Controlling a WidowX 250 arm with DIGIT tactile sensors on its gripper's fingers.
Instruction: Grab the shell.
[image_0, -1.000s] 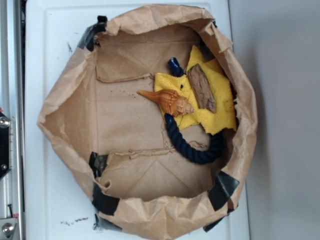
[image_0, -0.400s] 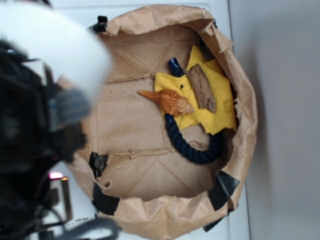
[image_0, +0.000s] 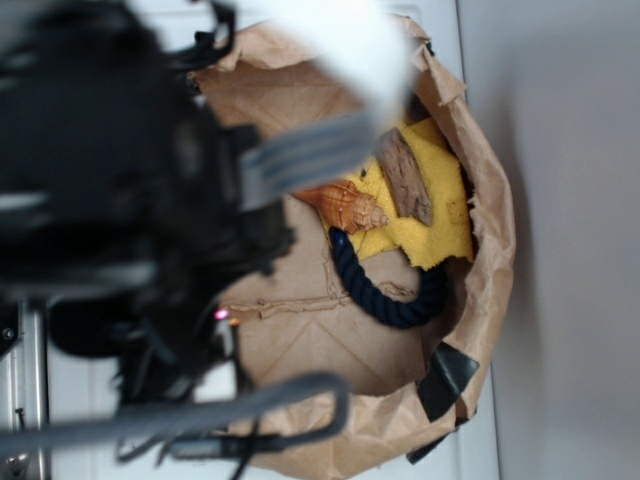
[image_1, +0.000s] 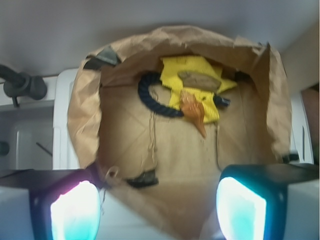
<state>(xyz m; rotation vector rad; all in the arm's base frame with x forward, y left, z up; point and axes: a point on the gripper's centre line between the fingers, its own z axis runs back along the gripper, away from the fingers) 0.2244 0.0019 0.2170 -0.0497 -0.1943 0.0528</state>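
Left of the exterior view: your arm (image_0: 130, 210) fills that whole side, blurred, blocking the bag's left wall. In the wrist view the tool (image_1: 157, 210) sits at the bottom edge, its two pads (image_1: 75, 210) spread wide with nothing between them, so released and ready to take something.

Center: the paper bag (image_0: 490, 270) lies flattened open on the white counter (image_0: 470, 440), black tape at the corners, so its brown floor works as a shallow tray. The dark rope (image_0: 385, 300) curls in the lower middle, one end just under the shell.

Center-right: the shell (image_0: 350, 205) lies on its side, fat end on the yellow cloth (image_0: 440, 225), pointed tip toward the bag floor; in the exterior view your arm hides the tip. In the wrist view the shell (image_1: 194, 112) is upper center, well apart from the tool.

Right: a bark piece (image_0: 405, 175) rests on the cloth just beside the shell; judge the grasp tight there, so close across the whorls, clear of the bark.
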